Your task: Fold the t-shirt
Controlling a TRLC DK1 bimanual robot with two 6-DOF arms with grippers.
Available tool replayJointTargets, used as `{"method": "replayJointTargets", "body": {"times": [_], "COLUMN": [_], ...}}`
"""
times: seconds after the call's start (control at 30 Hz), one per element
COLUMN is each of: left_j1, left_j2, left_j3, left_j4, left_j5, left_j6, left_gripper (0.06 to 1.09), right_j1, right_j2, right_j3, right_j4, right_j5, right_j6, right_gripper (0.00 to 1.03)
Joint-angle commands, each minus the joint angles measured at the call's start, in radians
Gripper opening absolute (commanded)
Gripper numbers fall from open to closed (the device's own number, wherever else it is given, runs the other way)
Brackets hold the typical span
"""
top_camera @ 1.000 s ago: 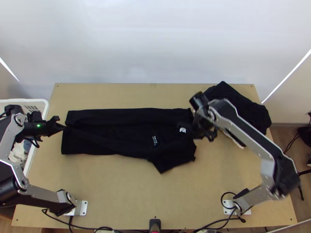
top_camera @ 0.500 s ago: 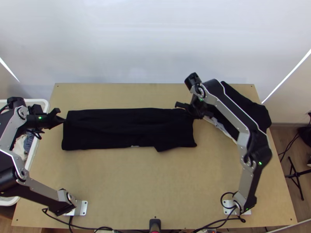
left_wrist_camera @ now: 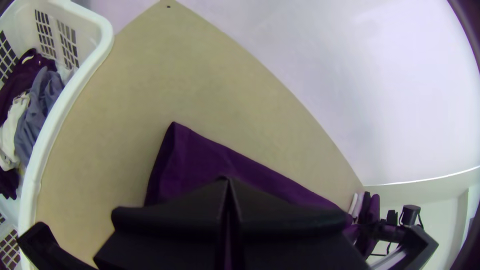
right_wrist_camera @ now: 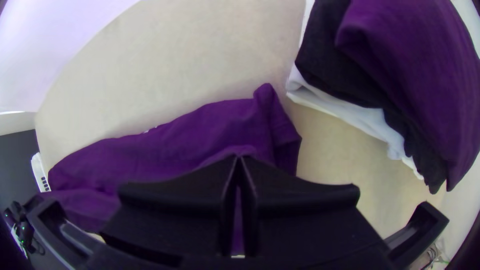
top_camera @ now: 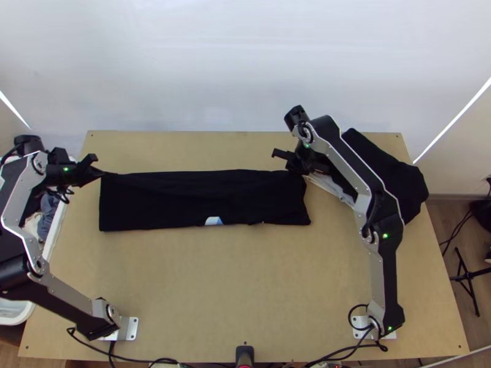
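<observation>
The black t-shirt (top_camera: 202, 199) lies as a long narrow band across the table, a pale patch showing at its near edge. At the band's far left corner is my left gripper (top_camera: 102, 175), its fingers together on the cloth. My right gripper (top_camera: 298, 172) is over the far right corner. The left wrist view has the left gripper (left_wrist_camera: 227, 180) shut on the shirt (left_wrist_camera: 200, 150), which looks purple there. In the right wrist view the right gripper (right_wrist_camera: 240, 157) is closed on a raised fold of the shirt (right_wrist_camera: 200, 130); the pinched cloth is partly hidden beneath its fingers.
A stack of folded dark and white clothes (top_camera: 393, 175) lies at the far right, close beside the right gripper. The white laundry basket (left_wrist_camera: 47, 130) holding clothes stands at the table's left edge. Bare wood (top_camera: 233, 288) stretches between the shirt and the near edge.
The right gripper has moved up the picture and slightly left, the left one slightly up. The shirt's near side and sleeve have gone toward the far side, making the band narrower and hiding the chest print.
</observation>
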Motion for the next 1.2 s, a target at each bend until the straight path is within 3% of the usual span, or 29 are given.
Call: {"method": "replayJointTargets", "body": {"times": [0.0, 0.23, 0.5, 0.53, 0.6, 0.63, 0.73, 0.9, 1.03, 1.1, 1.17], "left_j1": [-0.032, -0.064, -0.058, -0.054, -0.043, -0.038, -0.014, 0.058, 0.155, 0.193, 0.212], "left_j2": [0.056, 0.099, 0.106, 0.103, 0.093, 0.091, 0.09, 0.073, 0.062, 0.076, 0.082], "left_j3": [0.036, 0.036, 0.027, 0.028, 0.033, 0.035, 0.041, 0.048, -0.019, -0.045, -0.067], "left_j4": [0.027, 0.073, 0.131, 0.143, 0.14, 0.149, 0.188, 0.229, 0.229, 0.223, 0.145], "left_j5": [-0.045, -0.092, -0.104, -0.104, -0.097, -0.098, -0.101, -0.091, 0.097, 0.184, 0.264], "left_j6": [-0.006, -0.012, -0.033, -0.036, -0.03, -0.027, -0.029, -0.029, 0.126, 0.149, 0.252], "left_gripper": [0.09, 0.09, 0.11, 0.25, 0.72, 0.84, 1.01, 1.02, 1.02, 1.02, 1.01], "right_j1": [-0.003, 0.009, 0.029, 0.03, 0.03, 0.027, 0.023, 0.029, 0.038, 0.044, 0.052], "right_j2": [0.065, 0.073, 0.062, 0.051, 0.025, 0.01, -0.041, -0.127, -0.18, -0.191, -0.197], "right_j3": [0.077, 0.078, 0.078, 0.078, 0.074, 0.077, 0.077, 0.071, 0.049, 0.045, 0.038], "right_j4": [0.001, 0.041, 0.064, 0.064, 0.064, 0.066, 0.067, 0.069, 0.061, 0.053, 0.049], "right_j5": [0.031, 0.076, 0.2, 0.205, 0.205, 0.206, 0.208, 0.215, 0.214, 0.214, 0.211], "right_j6": [0.008, 0.038, 0.051, 0.046, 0.029, 0.011, -0.005, -0.035, -0.058, -0.06, -0.061], "right_gripper": [0.03, 0.03, 0.05, 0.23, 0.86, 1.0, 0.99, 0.99, 0.99, 0.99, 0.99]}}
